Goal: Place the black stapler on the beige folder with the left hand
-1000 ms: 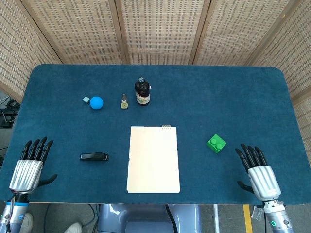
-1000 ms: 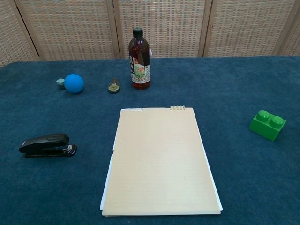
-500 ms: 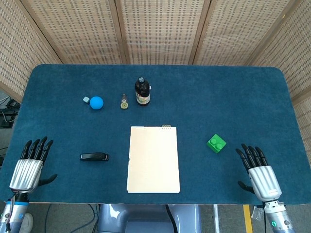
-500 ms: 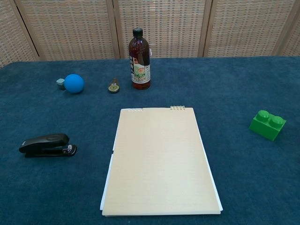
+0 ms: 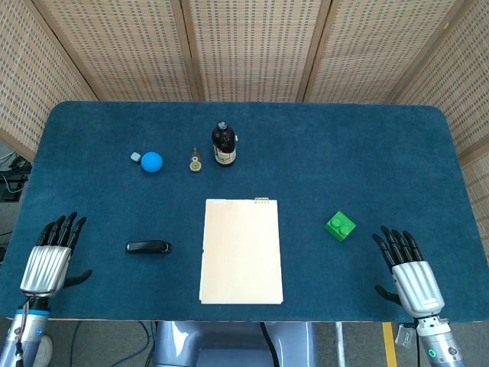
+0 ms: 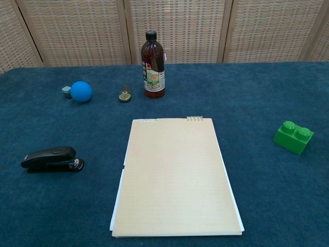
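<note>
Both wrists cut off, small grey object [image 5: 135,157] beside ball [image 5: 152,161] indistinct

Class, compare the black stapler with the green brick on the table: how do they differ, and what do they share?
The black stapler is long, low and dark; the green brick is short, blocky and bright, with round studs on top. The stapler lies left of the beige folder, the brick right of it. Both rest on the blue table, clear of the folder and untouched by either hand.

Bare blue table [image 5: 99,222] lies between the left hand [image 5: 47,264] and the black stapler [image 5: 148,247], and between stapler and beige folder [image 5: 241,250]. The bottle [image 5: 223,144] and blue ball [image 5: 151,161] stand far back.
</note>
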Available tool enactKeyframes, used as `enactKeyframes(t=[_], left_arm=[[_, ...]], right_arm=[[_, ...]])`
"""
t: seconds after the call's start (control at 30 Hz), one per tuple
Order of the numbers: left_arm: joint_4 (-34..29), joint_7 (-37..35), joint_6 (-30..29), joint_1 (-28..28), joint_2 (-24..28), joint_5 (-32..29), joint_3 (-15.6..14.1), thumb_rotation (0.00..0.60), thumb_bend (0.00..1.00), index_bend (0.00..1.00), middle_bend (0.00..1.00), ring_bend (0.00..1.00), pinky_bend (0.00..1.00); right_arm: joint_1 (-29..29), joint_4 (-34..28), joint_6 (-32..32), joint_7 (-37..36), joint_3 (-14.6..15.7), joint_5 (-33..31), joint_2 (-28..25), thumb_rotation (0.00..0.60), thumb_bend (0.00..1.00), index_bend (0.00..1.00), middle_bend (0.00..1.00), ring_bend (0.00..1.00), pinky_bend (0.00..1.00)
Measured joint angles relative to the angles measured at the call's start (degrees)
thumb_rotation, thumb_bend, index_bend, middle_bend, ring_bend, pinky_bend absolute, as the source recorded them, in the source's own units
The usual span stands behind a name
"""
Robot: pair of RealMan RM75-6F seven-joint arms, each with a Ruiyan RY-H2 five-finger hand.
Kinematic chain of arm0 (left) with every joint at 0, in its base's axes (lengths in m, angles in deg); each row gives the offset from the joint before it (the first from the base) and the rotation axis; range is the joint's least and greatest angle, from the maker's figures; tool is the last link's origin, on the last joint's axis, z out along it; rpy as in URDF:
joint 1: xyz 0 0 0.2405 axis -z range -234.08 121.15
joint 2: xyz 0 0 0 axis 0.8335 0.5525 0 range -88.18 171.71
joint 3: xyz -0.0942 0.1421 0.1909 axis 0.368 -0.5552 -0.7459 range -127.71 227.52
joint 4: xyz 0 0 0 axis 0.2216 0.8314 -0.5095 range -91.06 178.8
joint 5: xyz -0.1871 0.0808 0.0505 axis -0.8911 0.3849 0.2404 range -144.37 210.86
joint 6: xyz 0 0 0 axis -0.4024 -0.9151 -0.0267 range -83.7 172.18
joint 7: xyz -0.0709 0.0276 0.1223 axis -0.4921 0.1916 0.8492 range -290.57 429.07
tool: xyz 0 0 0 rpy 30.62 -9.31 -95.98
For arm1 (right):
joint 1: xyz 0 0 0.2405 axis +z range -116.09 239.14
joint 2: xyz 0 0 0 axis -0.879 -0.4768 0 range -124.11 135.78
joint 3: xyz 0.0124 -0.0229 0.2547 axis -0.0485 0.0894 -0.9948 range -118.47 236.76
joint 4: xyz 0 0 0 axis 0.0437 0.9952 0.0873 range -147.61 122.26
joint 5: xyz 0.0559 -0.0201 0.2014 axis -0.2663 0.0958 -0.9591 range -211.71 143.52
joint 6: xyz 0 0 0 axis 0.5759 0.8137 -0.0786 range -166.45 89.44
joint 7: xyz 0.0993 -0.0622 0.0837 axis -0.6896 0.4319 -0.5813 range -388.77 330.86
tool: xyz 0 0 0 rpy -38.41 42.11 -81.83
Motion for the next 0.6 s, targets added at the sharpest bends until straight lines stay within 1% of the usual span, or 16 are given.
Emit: enactKeyframes(t=[0.17,0.4,0.5,0.6], left_arm=[[2.54,1.13,4.34,3.27,-2.64,-2.93,2.02,0.600,0.15,0.17,0.02,0.13,0.22],[5.61,3.89,11.44,8.33,-6.73,-7.50,3.59,0.600,0.16,0.24,0.06,0.15,0.23],[6.37,5.62,12.98,9.95,-8.65,-8.95,3.85,0.600,0.16,0.26,0.08,0.16,0.25],[6.92,7.08,13.91,11.23,-10.52,-9.82,3.89,0.600,0.16,0.27,0.09,0.16,0.25]], right_arm=[[-0.08,-0.17,0.26,0.12,0.04,0.22,0.00,0.600,0.13,0.00,0.00,0.00,0.00],[-0.08,-0.30,0.35,-0.39,-0.07,0.15,-0.27,0.600,0.13,0.00,0.00,0.00,0.00],[-0.10,-0.34,0.52,-0.60,-0.12,0.21,-0.38,0.600,0.13,0.00,0.00,0.00,0.00],[-0.10,-0.38,0.58,-0.88,-0.19,0.15,-0.51,0.600,0.13,0.00,0.00,0.00,0.00]])
